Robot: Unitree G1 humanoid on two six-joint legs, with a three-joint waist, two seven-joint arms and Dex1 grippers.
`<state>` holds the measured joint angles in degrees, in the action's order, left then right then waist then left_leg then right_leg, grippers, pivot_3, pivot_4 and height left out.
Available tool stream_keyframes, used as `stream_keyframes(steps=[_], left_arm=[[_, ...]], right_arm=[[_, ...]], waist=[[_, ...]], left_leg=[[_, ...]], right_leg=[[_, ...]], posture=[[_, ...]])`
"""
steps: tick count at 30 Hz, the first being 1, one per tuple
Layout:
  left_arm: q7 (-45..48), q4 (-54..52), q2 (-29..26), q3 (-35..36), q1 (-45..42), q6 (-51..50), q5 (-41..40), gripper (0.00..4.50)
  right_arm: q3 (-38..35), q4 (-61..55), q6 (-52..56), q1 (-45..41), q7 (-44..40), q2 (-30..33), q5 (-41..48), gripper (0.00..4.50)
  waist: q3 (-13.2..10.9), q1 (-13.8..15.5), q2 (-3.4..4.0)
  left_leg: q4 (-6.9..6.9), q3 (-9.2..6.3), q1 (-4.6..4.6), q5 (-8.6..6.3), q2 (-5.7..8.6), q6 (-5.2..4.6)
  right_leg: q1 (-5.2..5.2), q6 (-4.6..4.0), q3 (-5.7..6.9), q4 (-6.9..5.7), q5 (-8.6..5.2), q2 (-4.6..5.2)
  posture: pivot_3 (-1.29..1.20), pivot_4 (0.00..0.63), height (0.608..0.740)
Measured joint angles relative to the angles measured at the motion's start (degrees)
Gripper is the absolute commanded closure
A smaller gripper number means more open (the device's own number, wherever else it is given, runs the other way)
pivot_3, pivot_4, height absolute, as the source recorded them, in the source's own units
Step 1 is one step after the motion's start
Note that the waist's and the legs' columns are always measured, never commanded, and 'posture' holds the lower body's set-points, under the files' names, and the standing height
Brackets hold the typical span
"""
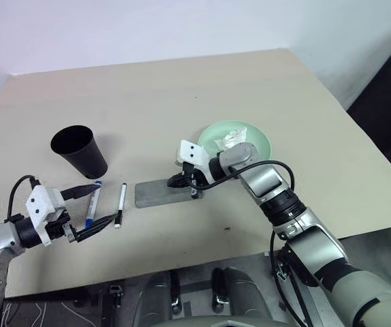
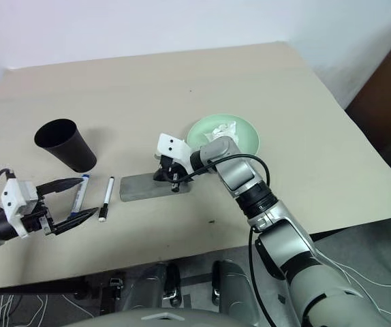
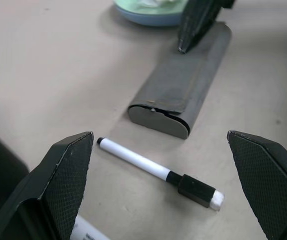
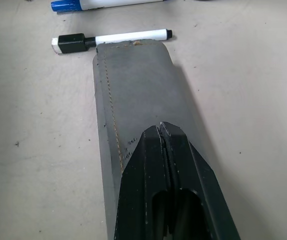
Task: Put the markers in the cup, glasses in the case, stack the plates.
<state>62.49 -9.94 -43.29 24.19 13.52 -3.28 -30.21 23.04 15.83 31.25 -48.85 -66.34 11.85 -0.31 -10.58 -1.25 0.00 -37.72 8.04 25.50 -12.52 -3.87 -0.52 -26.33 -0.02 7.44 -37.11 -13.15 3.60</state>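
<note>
A: Start with the 2 markers. Where are they?

B: Both lie flat on the table (image 1: 263,88), side by side. The blue-capped marker (image 1: 92,203) is nearer the cup (image 1: 80,150); the black-capped marker (image 1: 120,204) is just beside the end of the case (image 1: 156,193). The cup stands upright, close behind them.

A: And the left gripper?

B: The left gripper (image 1: 86,210) hangs wide open, level with the markers, holding nothing. In its wrist view the black-capped marker sits between the 2 fingers.

A: What worries you there?

B: The 2 markers are close together. I'd guess a closing pinch could catch 1 and roll or flick the other, perhaps toward the table edge. A sweep toward the cup could also tip it.

A: The right side?

B: The right gripper (image 1: 180,180) is pinched closed and empty, its tips on or just over the case lid. The case looks closed; whether the glasses are inside I cannot tell. Pressing there could slide the case into the black-capped marker.

A: Plates?

B: Mint green plate (image 1: 258,136) on the light blue plate (image 3: 148,19), a tissue (image 1: 234,138) on top.
</note>
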Motion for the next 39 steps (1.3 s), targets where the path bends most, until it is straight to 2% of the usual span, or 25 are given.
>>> stream_keyframes(steps=[6, 10, 16, 22, 32, 39], left_arm=[[-2.13, -3.50, 1.98, 5.31, 6.27, -2.36, -3.28, 0.00], [-3.02, -4.16, 3.10, 7.30, 9.43, -2.71, -4.18, 0.00], [-4.62, -5.20, 4.22, 8.71, 9.97, -3.59, -5.39, 0.00], [-7.19, -6.08, 5.88, 10.65, 11.04, -5.03, -6.82, 0.00], [-21.80, -10.44, 6.75, 13.24, 9.73, -16.59, -9.21, 0.00], [-33.30, -17.47, 6.57, 9.45, 8.42, -27.32, -6.33, 0.00]], right_arm=[[-1.16, -1.79, 1.77, 0.19, -3.34, 1.58, 5.28, 4.46], [0.75, -1.87, -0.56, 2.28, -2.53, 1.20, 5.02, 4.46], [2.47, 0.07, -5.53, 2.57, 0.55, -0.71, 3.23, 4.46], [0.86, 1.44, -3.00, 1.83, 0.66, -1.01, 5.23, 4.46], [-1.60, 0.79, -1.80, 1.83, 0.96, 0.00, 8.18, 4.46], [-3.88, -1.68, -0.70, 1.69, 0.82, 2.48, 10.47, 4.46]], waist=[[0.00, 0.13, -0.01], [0.00, 0.17, -0.01], [0.09, -0.01, -0.09], [0.09, 0.08, -0.09], [0.10, 0.18, -0.12], [0.11, 0.26, -0.14]], left_leg=[[0.01, 0.01, 0.01, 0.00, 0.01, 0.00], [0.06, 0.01, -0.02, -0.01, 0.01, 0.00], [0.57, 0.01, -0.13, -0.01, 0.02, 0.01], [0.62, 0.02, -0.09, 0.00, 0.02, 0.01], [0.62, 0.05, 0.01, 0.00, 0.04, 0.00], [0.61, 0.06, 0.01, 0.00, 0.04, 0.00]], right_leg=[[-0.09, 0.07, 0.00, 0.09, -0.05, 0.00], [-0.09, 0.11, 0.00, 0.16, -0.11, 0.01], [-0.02, -0.08, -0.01, 0.67, 0.02, -0.05], [-0.06, -0.23, -0.01, 0.72, 0.11, -0.08], [0.04, -0.09, 0.00, 0.88, 0.20, -0.10], [0.14, -0.06, -0.01, 0.86, 0.21, -0.12]], posture=[[0.00, 0.150, 0.740], [0.00, 0.150, 0.740], [0.00, 0.150, 0.740], [0.00, 0.150, 0.740], [0.00, 0.150, 0.740], [0.00, 0.150, 0.740]])
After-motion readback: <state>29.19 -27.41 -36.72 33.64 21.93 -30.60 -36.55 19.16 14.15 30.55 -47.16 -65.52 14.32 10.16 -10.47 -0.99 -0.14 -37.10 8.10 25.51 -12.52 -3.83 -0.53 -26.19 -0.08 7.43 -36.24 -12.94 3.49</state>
